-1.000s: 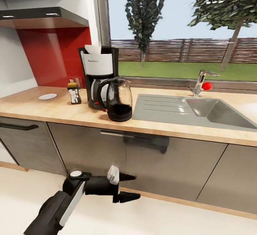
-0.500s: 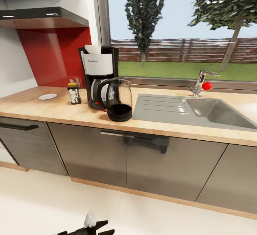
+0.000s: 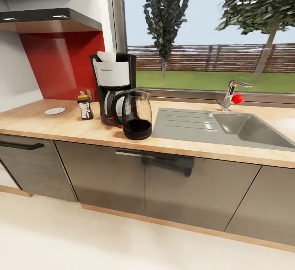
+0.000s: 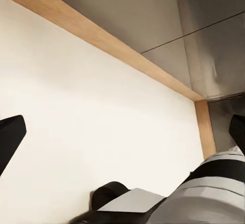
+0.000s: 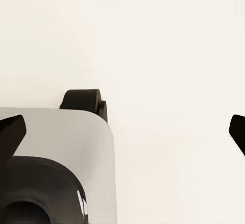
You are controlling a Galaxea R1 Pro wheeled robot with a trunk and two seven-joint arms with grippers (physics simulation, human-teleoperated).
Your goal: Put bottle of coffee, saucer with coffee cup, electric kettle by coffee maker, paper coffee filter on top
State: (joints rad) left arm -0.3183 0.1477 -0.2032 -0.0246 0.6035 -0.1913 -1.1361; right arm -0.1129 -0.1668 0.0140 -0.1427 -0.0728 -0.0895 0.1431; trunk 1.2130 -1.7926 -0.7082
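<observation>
We see a light wood worktop (image 3: 53, 128) over grey cabinet fronts (image 3: 106, 177), backed by a glossy red panel (image 3: 57, 62). The coffee maker (image 3: 113, 89) is black with a white front, the kettle (image 3: 136, 115) dark see-through glass. The jar (image 3: 85, 107) has a yellow lid (label black and white). The saucer (image 3: 55, 110) is white, the shelf (image 3: 45, 19) black, the sink (image 3: 217, 128) grey, the floor (image 3: 61, 237) cream.
</observation>
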